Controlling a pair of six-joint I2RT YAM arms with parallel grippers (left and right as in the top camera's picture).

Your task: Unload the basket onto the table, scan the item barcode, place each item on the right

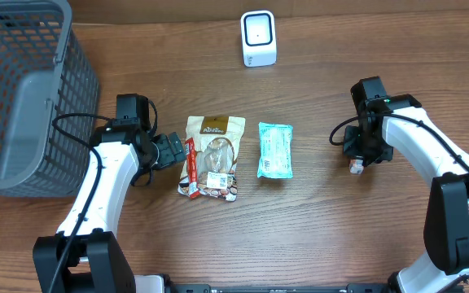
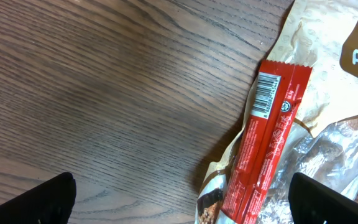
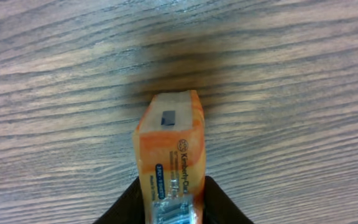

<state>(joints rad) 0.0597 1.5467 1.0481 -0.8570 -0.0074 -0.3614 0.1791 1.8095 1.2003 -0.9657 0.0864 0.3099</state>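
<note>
Orange film wrapped the small packet at about 3 o'clock on the wooden surface. The right gripper had its fingers pressed against both long sides of it. That narrow-side hold looked chosen to leave the broad printed faces bare for reading. Whether the packet was off the wood could not be told. No barcode showed on its visible face, so the code probably sat on a hidden side and would need turning toward the white scanner at 12 o'clock, up toward 10 o'clock from the packet.

The left gripper hung at 9 o'clock with its fingers spread wide and holding nothing. It sat just beside the red bar, which lay on the near edge of the clear-windowed snack bag with its barcode face up. That read as a stand-by pose for a later item. A teal packet lay flat at the centre, at 3 o'clock from the bag. The grey basket waited at 10 o'clock, likely for scanned goods.
</note>
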